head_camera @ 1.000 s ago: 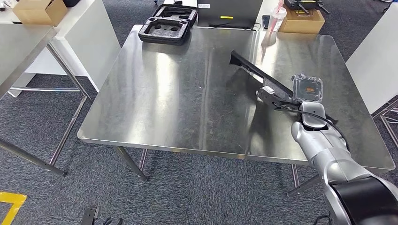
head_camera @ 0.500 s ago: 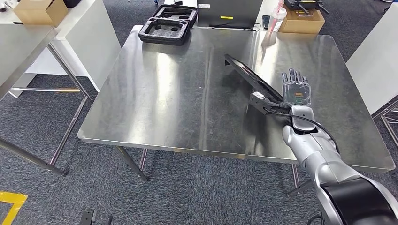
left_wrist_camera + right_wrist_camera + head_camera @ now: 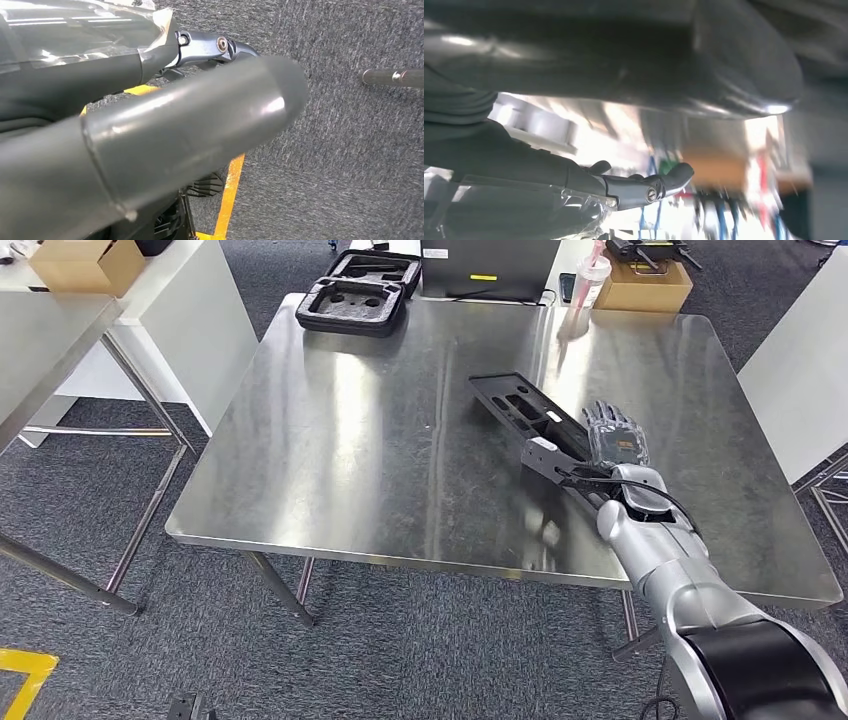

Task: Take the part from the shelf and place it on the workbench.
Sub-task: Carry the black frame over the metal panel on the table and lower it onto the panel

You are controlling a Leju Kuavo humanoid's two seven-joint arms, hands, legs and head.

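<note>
The part (image 3: 520, 405), a long flat black tray with cut-outs, lies flat on the steel workbench (image 3: 350, 440), right of centre and running diagonally. Its near end reaches under my right wrist. My right hand (image 3: 613, 436) rests beside that near end with its fingers stretched out and apart. In the right wrist view the thumb (image 3: 674, 65) and the dark fingers (image 3: 634, 190) stand apart with nothing between them. My left hand (image 3: 190, 130) hangs over the grey carpet, holding nothing.
A black foam case (image 3: 350, 302) sits at the workbench's far left. Behind the bench stand a cardboard box (image 3: 645, 285), a cup with a straw (image 3: 588, 280) and a dark monitor (image 3: 490, 265). White tables flank both sides.
The part went from tilted up on edge in my right hand to lying flat on the workbench. The hand's fingers stayed open and the arm drew slightly left and lower.
</note>
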